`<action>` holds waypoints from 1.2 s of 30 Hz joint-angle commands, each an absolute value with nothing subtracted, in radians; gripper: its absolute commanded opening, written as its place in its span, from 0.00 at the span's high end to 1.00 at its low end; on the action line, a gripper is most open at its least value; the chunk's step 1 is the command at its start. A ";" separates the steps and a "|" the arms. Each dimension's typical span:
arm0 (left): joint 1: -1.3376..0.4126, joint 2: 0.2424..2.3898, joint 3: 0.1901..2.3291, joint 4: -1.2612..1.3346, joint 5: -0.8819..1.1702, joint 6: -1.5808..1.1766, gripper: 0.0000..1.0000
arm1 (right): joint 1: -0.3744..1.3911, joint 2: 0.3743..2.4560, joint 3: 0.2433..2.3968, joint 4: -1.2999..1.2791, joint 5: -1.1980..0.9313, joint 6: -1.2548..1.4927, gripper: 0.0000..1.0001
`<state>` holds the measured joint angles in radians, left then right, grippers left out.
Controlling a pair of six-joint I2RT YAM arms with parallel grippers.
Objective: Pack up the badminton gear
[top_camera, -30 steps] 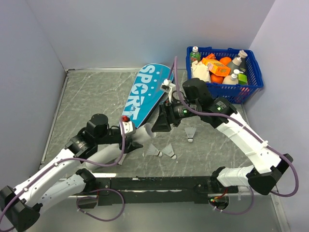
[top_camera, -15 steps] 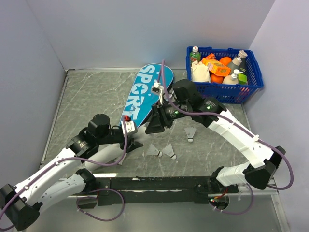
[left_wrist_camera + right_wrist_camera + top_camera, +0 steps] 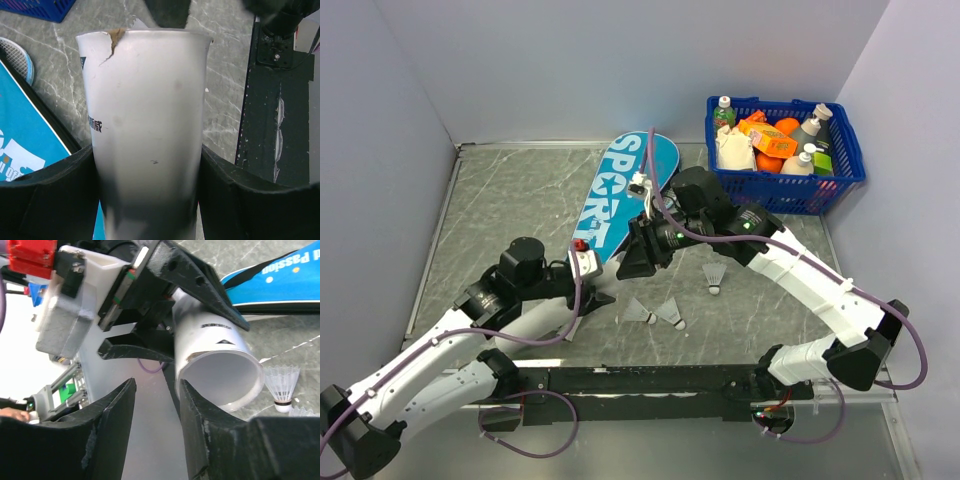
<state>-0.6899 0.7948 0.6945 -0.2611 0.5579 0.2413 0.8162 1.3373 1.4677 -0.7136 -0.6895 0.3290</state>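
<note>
**Loading the shuttlecock tube.** The white tube is held above the surface near its middle, just on the near side of the narrow end of the blue SPORT bag. Its open mouth faces right, toward the other arm, and the rim is torn at one spot. The left gripper is clamped on the tube's body, one finger on each side.

The right gripper hovers at the tube's mouth with its fingers parted and nothing visible between them. In the left wrist view one finger stands across the opening and the other lies outside the wall. Whether either finger touches the rim cannot be told. The right wrist view sees only a little way into the mouth, which looks bare there; what lies deeper is hidden.

Three shuttlecocks lie loose on the surface. A lone shuttlecock sits to the right of the right gripper. A second shuttlecock and a third shuttlecock lie side by side just near of it.

The step in hand appears to be bringing the right gripper to the tube. The next move likely calls for the right gripper to stay at the mouth and close on the tube itself. It would do so while the left gripper holds the tube steady. The blue basket at the far right takes no part.
</note>
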 commanded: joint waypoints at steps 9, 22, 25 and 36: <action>-0.695 0.758 0.741 -0.224 0.577 0.227 0.97 | 0.827 1.353 1.482 -0.670 -0.666 0.345 0.52; -0.696 0.753 0.732 -0.215 0.563 0.227 0.97 | 0.841 1.359 1.483 -0.661 -0.678 0.344 1.00; -0.695 0.752 0.727 -0.213 0.561 0.224 0.97 | 0.841 1.345 1.480 -0.663 -0.676 0.339 1.00; -0.695 0.727 0.697 -0.181 0.560 0.203 0.99 | 0.802 1.210 1.390 -0.626 -0.744 0.342 1.00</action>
